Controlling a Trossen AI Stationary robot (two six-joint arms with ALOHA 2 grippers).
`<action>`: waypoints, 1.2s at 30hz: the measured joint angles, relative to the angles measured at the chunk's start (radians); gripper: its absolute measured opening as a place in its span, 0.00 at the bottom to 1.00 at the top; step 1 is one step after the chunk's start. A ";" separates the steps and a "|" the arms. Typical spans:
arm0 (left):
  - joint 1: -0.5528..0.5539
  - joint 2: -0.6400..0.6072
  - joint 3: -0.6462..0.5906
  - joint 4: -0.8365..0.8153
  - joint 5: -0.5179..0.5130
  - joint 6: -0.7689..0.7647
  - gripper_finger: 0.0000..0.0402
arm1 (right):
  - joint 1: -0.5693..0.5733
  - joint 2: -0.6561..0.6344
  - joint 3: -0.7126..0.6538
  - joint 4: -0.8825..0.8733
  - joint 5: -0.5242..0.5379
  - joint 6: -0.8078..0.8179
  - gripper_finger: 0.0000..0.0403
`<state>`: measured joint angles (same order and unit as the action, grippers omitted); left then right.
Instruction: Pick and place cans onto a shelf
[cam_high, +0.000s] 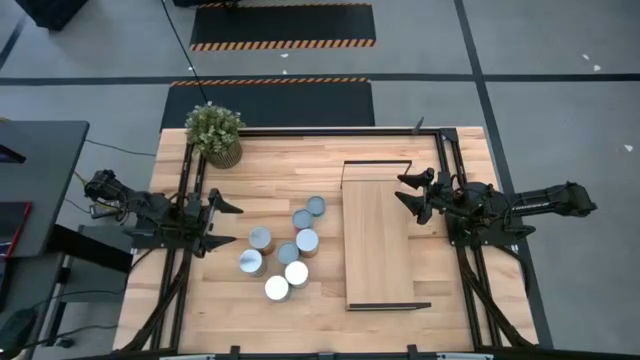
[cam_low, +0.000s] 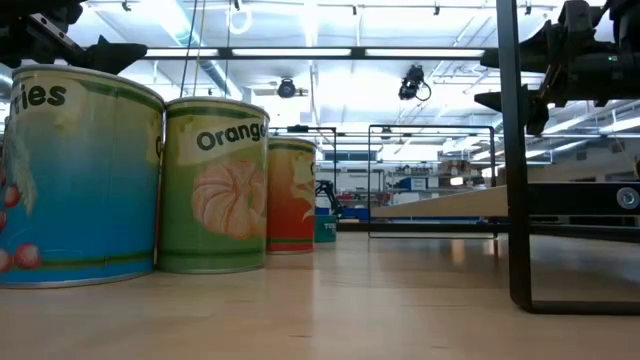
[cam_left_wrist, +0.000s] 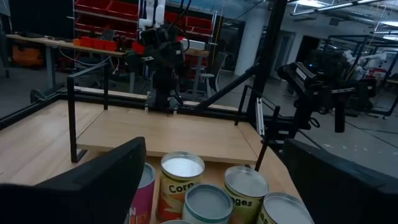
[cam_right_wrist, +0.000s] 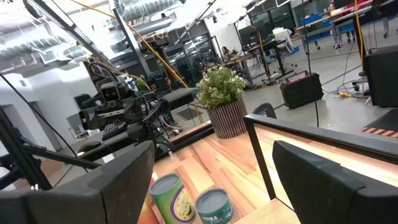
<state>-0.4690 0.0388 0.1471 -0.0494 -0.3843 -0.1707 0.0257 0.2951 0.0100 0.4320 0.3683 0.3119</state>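
Several cans (cam_high: 285, 250) with silver tops stand upright in a cluster on the tabletop, left of the shelf (cam_high: 378, 235). The shelf is a long light-wood board on a black frame. In the low view the cans (cam_low: 215, 185) stand in a row on the left, and the shelf (cam_low: 460, 203) is on the right. My left gripper (cam_high: 235, 225) is open and empty, left of the cluster and above the table. Its wrist view shows the cans (cam_left_wrist: 181, 174) just ahead. My right gripper (cam_high: 403, 192) is open and empty over the shelf's far right part. Two cans (cam_right_wrist: 186, 199) show past its fingers.
A potted plant (cam_high: 214, 133) stands at the table's far left corner. It also shows in the right wrist view (cam_right_wrist: 221, 99). Black frame rails (cam_high: 450, 160) run along both sides of the table. The shelf's black leg (cam_low: 515, 150) stands upright near the low camera.
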 joint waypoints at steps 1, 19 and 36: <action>0.000 0.000 0.000 0.000 0.000 0.000 0.96 | 0.000 0.000 0.000 0.000 0.000 0.000 0.83; 0.000 0.000 0.000 0.039 -0.012 0.022 0.96 | 0.000 0.000 0.000 0.000 0.000 0.000 0.83; 0.000 0.000 0.000 0.365 -0.048 0.238 0.96 | -0.026 0.078 0.042 0.248 -0.078 -0.023 0.83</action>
<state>-0.4686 0.0388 0.1471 0.3157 -0.4327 0.0673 0.0000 0.3732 0.0522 0.6804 0.2901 0.2893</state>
